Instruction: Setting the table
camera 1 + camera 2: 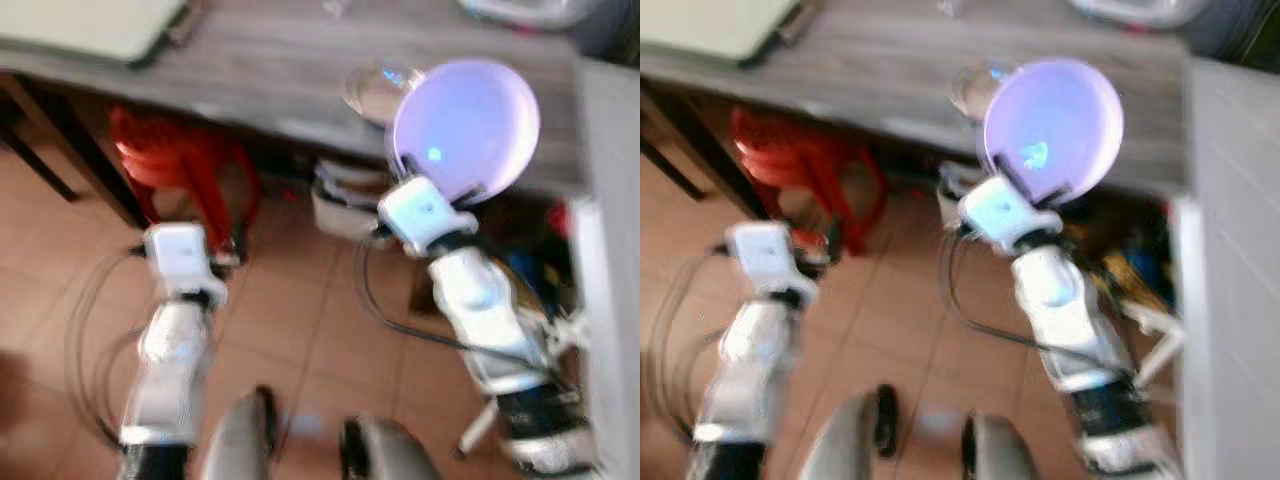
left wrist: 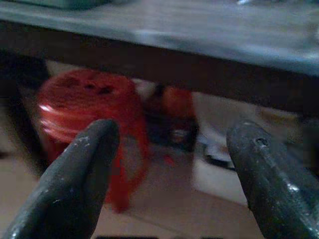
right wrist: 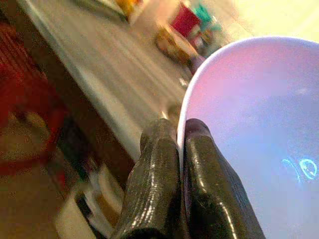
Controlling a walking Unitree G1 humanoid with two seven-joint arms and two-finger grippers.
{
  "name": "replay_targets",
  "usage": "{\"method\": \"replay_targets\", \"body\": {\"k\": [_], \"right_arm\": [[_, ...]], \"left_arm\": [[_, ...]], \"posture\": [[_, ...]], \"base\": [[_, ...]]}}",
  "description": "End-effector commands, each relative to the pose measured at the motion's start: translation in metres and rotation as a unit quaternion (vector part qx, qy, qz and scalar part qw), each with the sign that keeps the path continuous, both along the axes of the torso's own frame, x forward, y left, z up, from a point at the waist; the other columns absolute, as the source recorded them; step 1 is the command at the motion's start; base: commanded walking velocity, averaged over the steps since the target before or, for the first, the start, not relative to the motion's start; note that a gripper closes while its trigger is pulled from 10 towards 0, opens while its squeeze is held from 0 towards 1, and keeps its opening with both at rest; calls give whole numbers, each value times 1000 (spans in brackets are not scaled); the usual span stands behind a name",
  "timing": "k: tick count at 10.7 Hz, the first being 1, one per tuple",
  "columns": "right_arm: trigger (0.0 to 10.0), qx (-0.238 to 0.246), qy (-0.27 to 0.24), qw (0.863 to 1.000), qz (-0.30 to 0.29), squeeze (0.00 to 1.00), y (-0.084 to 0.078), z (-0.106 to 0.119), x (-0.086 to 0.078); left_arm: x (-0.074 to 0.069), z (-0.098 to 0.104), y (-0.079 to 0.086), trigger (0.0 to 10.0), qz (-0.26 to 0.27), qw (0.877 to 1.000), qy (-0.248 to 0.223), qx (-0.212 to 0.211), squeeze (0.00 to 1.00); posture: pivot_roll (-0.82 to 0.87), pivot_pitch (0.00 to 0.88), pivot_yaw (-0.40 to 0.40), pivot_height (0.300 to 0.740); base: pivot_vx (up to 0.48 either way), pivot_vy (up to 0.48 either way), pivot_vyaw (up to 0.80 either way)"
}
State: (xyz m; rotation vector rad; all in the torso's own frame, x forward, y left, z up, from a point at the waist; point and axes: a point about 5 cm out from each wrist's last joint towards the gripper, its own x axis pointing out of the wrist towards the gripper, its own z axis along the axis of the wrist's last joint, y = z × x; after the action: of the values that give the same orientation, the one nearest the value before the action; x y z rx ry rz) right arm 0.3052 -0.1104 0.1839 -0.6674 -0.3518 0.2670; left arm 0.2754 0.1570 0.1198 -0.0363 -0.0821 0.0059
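Gripping a pale purple plate (image 1: 467, 125) by its rim, the right gripper (image 3: 180, 144) holds it tilted over the wooden table's (image 1: 270, 70) edge. Left gripper (image 2: 172, 159) hangs spread wide, low before a red stool (image 2: 87, 112).

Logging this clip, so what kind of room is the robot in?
Probably a home dining area or kitchen: a long wooden table, a red stool tucked beneath, tiled floor, and the right tool holding a plate.

Head eyes downward; wrists face table (image 1: 250, 70)
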Motion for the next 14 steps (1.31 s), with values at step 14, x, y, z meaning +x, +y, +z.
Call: {"method": "replay_targets", "body": {"k": [14], "right_arm": [[10000,57,-38,990,125,0,36,57,47]], "left_arm": [[-8,7,4,10000,16,999,-19,22,0]], "posture": [[0,265,15,740]], "base": [[163,0,0]]}}
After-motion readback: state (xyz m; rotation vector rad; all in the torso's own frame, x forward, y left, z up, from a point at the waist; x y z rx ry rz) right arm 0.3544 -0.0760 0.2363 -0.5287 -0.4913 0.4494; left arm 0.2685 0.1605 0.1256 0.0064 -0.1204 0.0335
